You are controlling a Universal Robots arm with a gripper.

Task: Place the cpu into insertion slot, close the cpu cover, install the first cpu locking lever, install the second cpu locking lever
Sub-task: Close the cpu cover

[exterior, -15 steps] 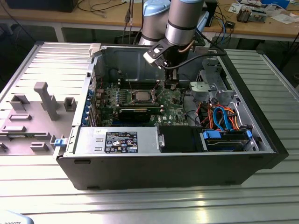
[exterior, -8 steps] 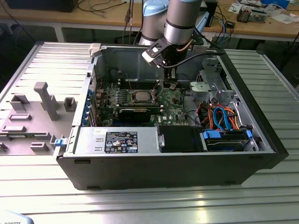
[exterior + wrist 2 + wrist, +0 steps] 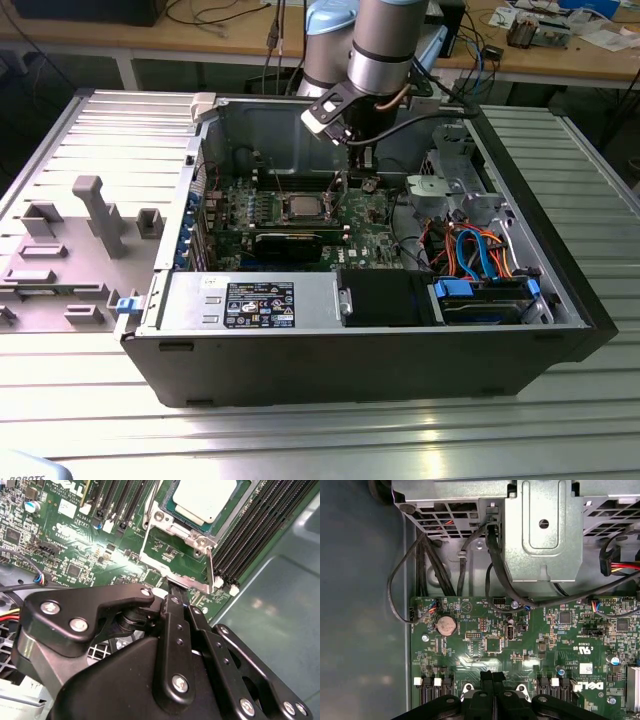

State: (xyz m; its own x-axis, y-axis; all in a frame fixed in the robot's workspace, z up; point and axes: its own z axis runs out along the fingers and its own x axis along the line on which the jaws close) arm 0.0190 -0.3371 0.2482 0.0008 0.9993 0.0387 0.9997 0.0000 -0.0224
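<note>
The cpu [image 3: 202, 497] is seen seated in the slot [image 3: 172, 524] on the board [image 3: 530, 645]. The cover [image 3: 187, 581] is found raised and open, its window clear of the chip. The gripper [image 3: 182, 602] is positioned at the cover's free edge, fingers drawn fully together; they hold nothing.

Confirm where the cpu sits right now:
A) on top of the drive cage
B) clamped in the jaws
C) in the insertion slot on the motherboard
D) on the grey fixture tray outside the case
C: in the second wrist view the cpu lies silvery top up inside the insertion slot on the green motherboard.
</note>
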